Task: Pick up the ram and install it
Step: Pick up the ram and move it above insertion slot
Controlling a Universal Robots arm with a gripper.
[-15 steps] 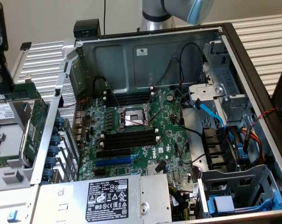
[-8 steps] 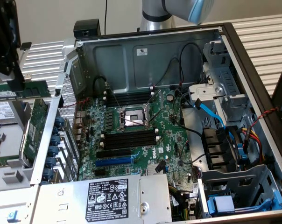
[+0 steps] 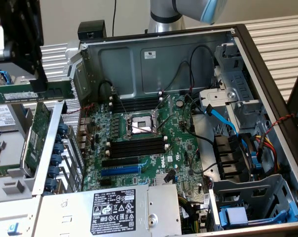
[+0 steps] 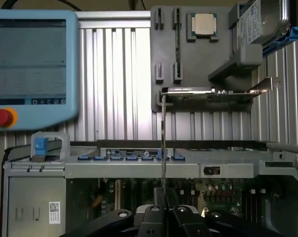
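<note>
Claw [image 3: 40, 85] clamped on ram [image 3: 16, 95], ten o'clock of open computer case [image 3: 139, 59] standing on ribbed aluminium desk [image 3: 275, 34], pale wall [image 3: 65, 15] behind.

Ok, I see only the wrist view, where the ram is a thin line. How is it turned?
Observer: The ram is held with its long side level, its labelled face toward the exterior camera.
Operator: Is it near the slots?
Observer: No, it shows at the exterior view's left, beside the case wall, apart from the memory slots.
Operator: Are the slots free?
Observer: Those on both sides of the CPU socket look empty.
</note>
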